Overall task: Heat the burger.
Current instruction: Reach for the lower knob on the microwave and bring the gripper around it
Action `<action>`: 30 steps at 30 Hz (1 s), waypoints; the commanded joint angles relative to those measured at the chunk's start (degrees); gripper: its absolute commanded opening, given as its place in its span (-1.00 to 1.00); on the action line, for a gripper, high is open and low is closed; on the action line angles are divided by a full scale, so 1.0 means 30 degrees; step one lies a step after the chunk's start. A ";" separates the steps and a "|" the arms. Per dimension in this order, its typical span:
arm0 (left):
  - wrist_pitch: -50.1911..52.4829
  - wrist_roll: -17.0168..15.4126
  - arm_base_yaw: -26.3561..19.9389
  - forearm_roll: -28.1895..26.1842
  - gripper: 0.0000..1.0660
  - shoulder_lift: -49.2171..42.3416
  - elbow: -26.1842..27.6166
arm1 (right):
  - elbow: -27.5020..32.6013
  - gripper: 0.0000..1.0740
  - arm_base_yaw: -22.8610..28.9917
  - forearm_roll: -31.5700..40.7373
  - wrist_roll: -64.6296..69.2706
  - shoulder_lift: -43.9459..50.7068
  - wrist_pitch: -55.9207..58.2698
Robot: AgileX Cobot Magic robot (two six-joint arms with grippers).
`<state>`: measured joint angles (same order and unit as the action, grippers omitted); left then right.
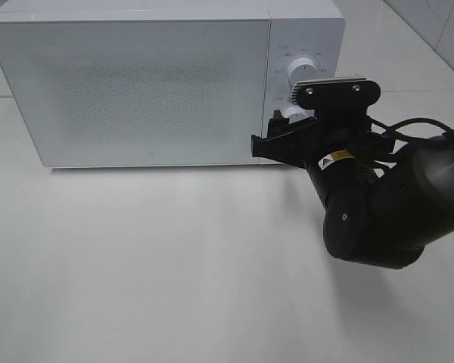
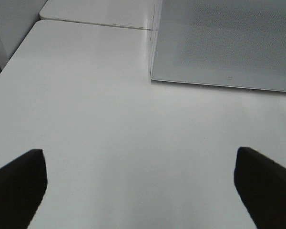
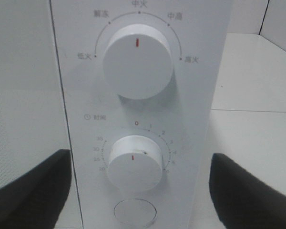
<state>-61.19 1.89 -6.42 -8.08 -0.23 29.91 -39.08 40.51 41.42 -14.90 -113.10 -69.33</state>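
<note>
Right hand [image 1: 275, 130] is at the control panel of the microwave [image 1: 136, 83], fingers spread wide. In the right wrist view they flank the lower dial [image 3: 135, 164] without touching it and hold nothing. Judgement: it is lined up this way so the fingers can close around that knob and turn it, which I take to be the timer. The dial's red mark seems to sit near zero, so the time looks unset.

Left hand [image 2: 140, 186] hangs over bare surface [image 1: 174, 265] in front of the door [image 2: 224, 43], fingers fully apart and empty. It is probably parked there, clear of the working arm.

The burger is not visible in any view. The door is shut and its panel is too opaque to see through. It is presumably inside, but I cannot confirm this.

Count:
- microwave: 1
- dials: 2, the upper dial [image 3: 138, 62] and the lower one
- round button [image 3: 135, 213] under the dials: 1
- hands: 2
- burgers in sight: 0
</note>
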 commanded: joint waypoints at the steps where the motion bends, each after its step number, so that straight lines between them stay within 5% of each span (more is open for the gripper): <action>1: 0.0134 0.0019 -0.0038 -0.0057 0.91 -0.0344 -0.0057 | -0.0458 0.42 -0.0153 -0.0191 0.0344 -0.0267 -0.0210; 30: 0.0134 0.0019 -0.0038 -0.0057 0.91 -0.0344 -0.0057 | -0.2273 0.42 -0.0783 -0.1089 0.0974 -0.1929 0.0840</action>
<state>-61.19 1.89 -6.42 -8.08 -0.29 29.91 -45.38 38.45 38.67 -12.15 -118.77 -66.23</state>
